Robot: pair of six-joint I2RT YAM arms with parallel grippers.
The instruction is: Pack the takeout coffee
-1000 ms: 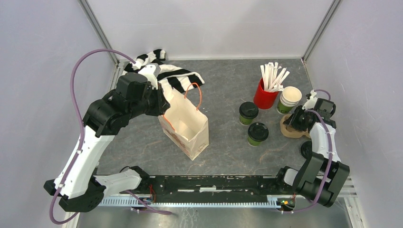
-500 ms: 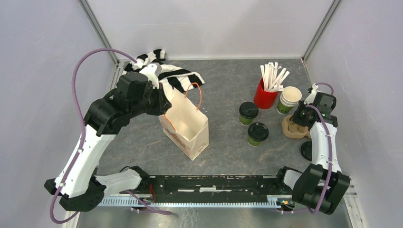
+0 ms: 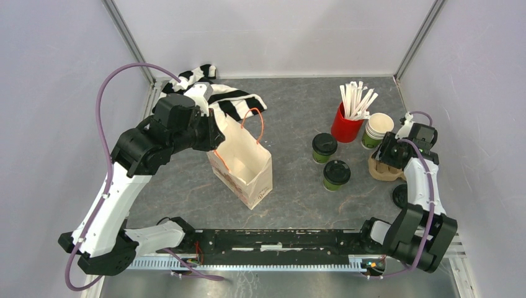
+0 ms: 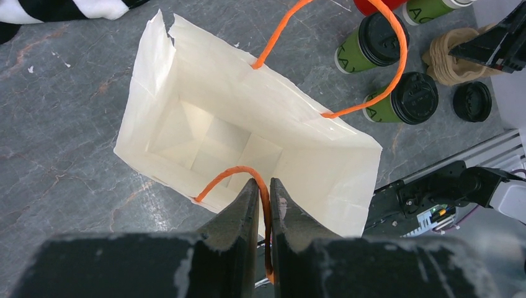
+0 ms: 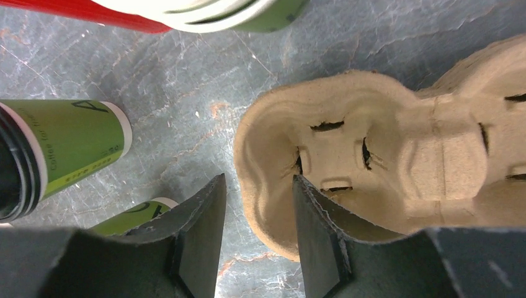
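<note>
Coffee cups (image 3: 324,148) stand upright, axes vertical.

Bright, even, diffuse light from above, shadows soft and faint on the tabletop (image 3: 298,105) around the paper bag (image 3: 248,174), bag interior almost washed-out white in left wrist view, no harsh glare, overhead view sharp, wrist-view foregrounds dark, slightly soft.

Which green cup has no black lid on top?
The stacked cup beside the red cup of white sticks: its cream inside shows. The far lidded cup and the near lidded cup are both capped in black.
</note>
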